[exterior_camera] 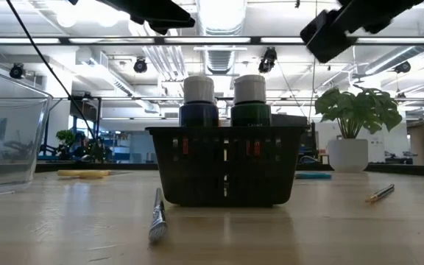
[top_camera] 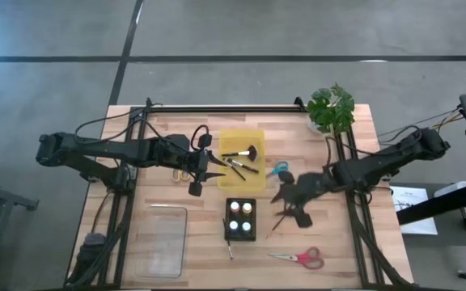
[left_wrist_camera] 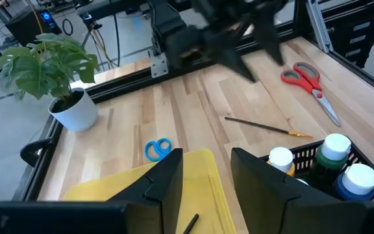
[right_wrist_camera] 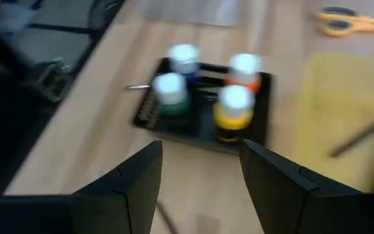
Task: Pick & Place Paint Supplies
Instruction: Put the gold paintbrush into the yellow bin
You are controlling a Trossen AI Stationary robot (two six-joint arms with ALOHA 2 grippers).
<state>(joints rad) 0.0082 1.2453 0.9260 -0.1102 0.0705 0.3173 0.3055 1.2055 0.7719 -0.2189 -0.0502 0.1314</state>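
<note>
A black basket (top_camera: 241,232) holds several white-capped paint bottles (top_camera: 241,208), also seen in the right wrist view (right_wrist_camera: 229,104). A yellow tray (top_camera: 241,134) holds a broad black-bristled brush (top_camera: 246,151) and thin dark brushes (top_camera: 239,168). One thin brush (top_camera: 230,250) lies on the table by the basket's near side, another (top_camera: 279,221) to its right. My left gripper (top_camera: 215,167) hovers open over the tray's left edge (left_wrist_camera: 174,179). My right gripper (top_camera: 284,204) is open above the right-hand thin brush (right_wrist_camera: 166,220), fingers pointing toward the basket.
A clear container (top_camera: 158,240) sits near-left. Red scissors (top_camera: 302,258) lie near-right, blue scissors (top_camera: 279,170) are right of the tray and yellow scissors (top_camera: 180,175) left of it. A potted plant (top_camera: 331,109) stands at the far right corner. Bare wood shows between basket and red scissors.
</note>
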